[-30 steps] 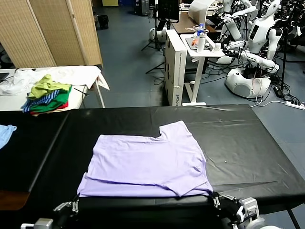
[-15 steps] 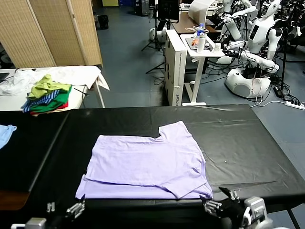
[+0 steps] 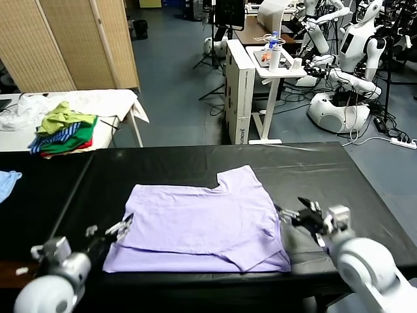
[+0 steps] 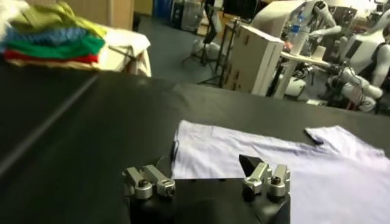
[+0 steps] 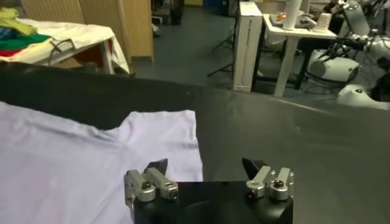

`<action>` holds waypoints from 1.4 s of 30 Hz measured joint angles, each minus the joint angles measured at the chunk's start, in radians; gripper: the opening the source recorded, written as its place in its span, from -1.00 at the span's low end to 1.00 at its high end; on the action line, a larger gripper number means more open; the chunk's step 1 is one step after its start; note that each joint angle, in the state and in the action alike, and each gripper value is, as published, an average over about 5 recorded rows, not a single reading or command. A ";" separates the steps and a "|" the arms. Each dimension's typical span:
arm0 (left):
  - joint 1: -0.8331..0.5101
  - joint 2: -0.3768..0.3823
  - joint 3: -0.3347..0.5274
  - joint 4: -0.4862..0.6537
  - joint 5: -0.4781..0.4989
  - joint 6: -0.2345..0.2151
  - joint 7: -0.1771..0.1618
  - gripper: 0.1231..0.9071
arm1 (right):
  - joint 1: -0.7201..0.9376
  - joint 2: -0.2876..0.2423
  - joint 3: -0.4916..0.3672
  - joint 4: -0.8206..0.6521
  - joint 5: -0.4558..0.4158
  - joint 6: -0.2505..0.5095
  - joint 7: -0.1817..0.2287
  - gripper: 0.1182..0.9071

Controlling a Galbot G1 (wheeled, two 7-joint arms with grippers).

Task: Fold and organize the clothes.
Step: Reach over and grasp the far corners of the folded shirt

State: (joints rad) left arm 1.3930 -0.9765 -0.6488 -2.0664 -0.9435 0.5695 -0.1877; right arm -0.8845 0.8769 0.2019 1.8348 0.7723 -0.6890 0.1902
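The clothes are one pale lavender T-shirt point(image 3: 202, 222) lying flat and partly folded on the black table point(image 3: 326, 169), a sleeve pointing to the far side. My left gripper point(image 3: 107, 231) hovers open at the shirt's left edge, holding nothing. At the shirt's right edge my right gripper point(image 3: 296, 214) is open and empty too. In the left wrist view the shirt point(image 4: 274, 161) spreads just beyond the open left gripper point(image 4: 201, 173). The right wrist view shows the shirt point(image 5: 79, 158) beside the open right gripper point(image 5: 205, 165), one fingertip over its edge.
A pile of green, yellow, striped and red garments point(image 3: 65, 134) sits on a white table at the far left. A light blue cloth point(image 3: 8, 181) lies at the left edge. Beyond the table stand a white cart point(image 3: 273, 62) and other robots point(image 3: 345, 72).
Both grippers have opened, left the shirt's near hem and moved from the table's front edge out to the shirt's left and right sides. The shirt stays flat.
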 joint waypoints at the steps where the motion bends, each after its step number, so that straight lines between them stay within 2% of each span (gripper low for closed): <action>1: -0.030 0.013 0.013 0.022 -0.007 0.003 0.000 1.00 | 0.020 0.007 -0.015 -0.021 0.001 0.000 0.001 1.00; 6: -0.169 0.052 0.091 0.139 0.007 0.006 0.005 1.00 | 0.101 0.046 -0.075 -0.118 0.011 -0.001 0.003 1.00; 17: -0.399 0.048 0.271 0.354 0.068 0.012 0.036 1.00 | 0.205 0.122 -0.145 -0.260 0.014 -0.003 0.000 1.00; 28: -0.465 0.054 0.320 0.452 0.083 0.012 0.047 1.00 | 0.249 0.175 -0.186 -0.333 -0.009 -0.008 0.002 0.98; 32: -0.477 0.047 0.323 0.478 0.083 0.011 0.048 0.99 | 0.250 0.183 -0.187 -0.348 -0.012 -0.008 0.000 0.77; 35: -0.480 0.043 0.324 0.491 0.081 0.011 0.049 0.91 | 0.249 0.184 -0.187 -0.352 -0.012 -0.007 -0.001 0.53; 38: -0.480 0.042 0.325 0.494 0.082 0.011 0.051 0.69 | 0.247 0.185 -0.186 -0.356 -0.012 -0.006 -0.002 0.22; 42: -0.476 0.043 0.326 0.496 0.086 0.011 0.054 0.28 | 0.243 0.187 -0.186 -0.359 -0.013 -0.004 -0.004 -0.15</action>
State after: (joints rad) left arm 0.9167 -0.9335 -0.3231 -1.5708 -0.8579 0.5803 -0.1333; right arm -0.6413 1.0640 0.0159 1.4754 0.7594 -0.6927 0.1865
